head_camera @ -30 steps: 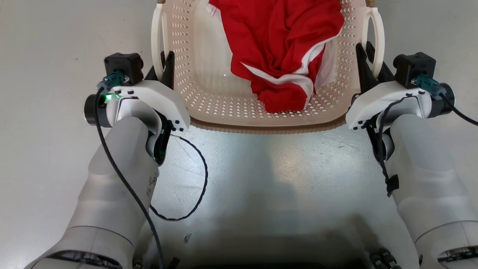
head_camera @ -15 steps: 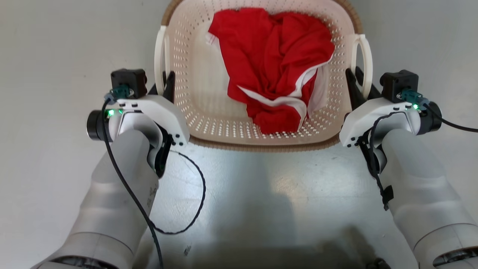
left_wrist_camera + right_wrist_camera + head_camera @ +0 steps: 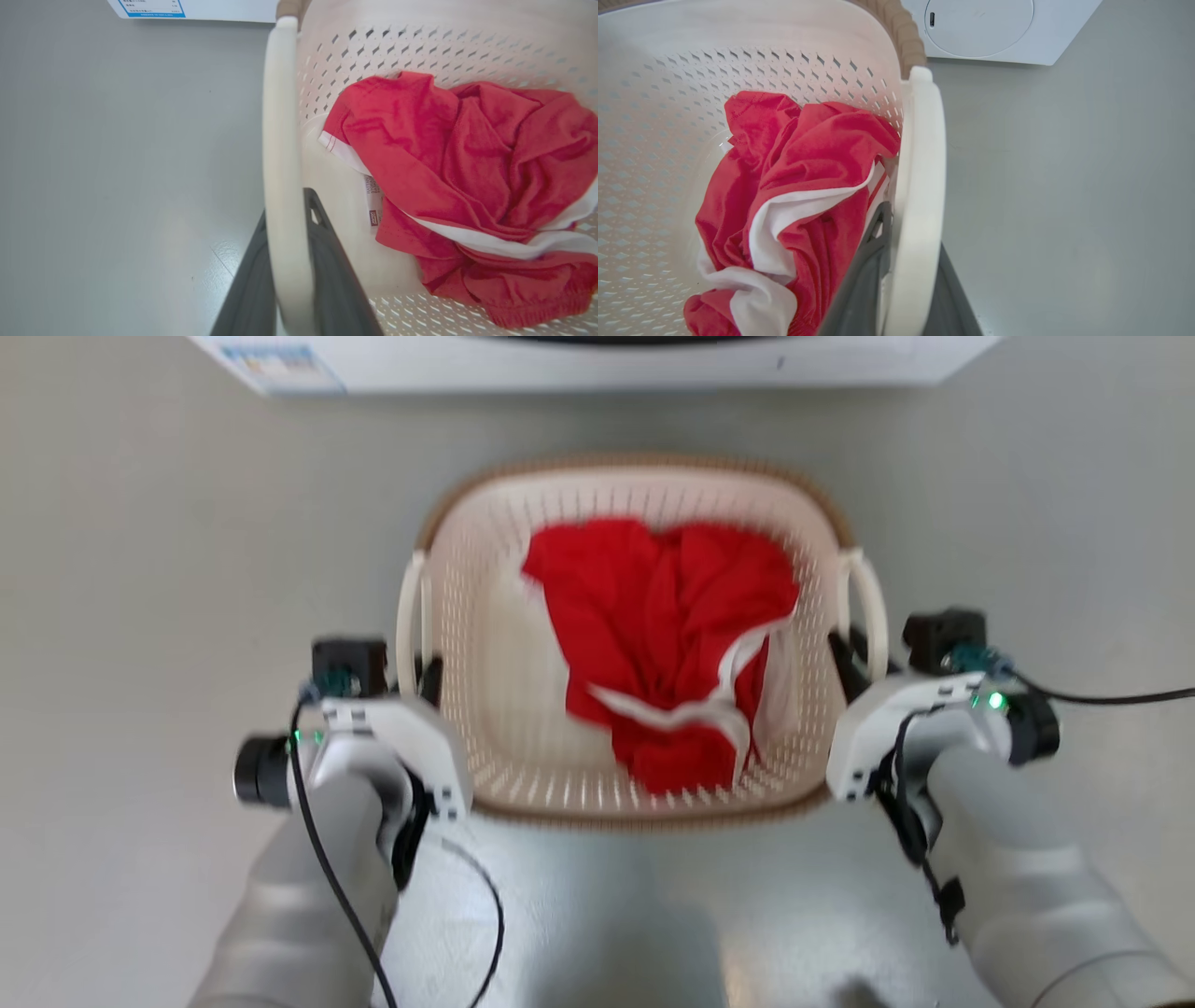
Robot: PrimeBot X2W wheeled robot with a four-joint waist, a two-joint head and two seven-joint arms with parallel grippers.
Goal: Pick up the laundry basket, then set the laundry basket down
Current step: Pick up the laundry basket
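In head view, we log the laundry basket centred between left gripper and right gripper, neither nearer. Left wrist view: jaws clamped narrow on the loop handle. Right wrist view: same grip, opposite handle.

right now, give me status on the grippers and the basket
Left gripper and right gripper: jaws shut on the side handles of the laundry basket. Red garment inside. Washing machine ahead, apart from the basket.

Grey forearms, black cables, dark left tool (long fingers)
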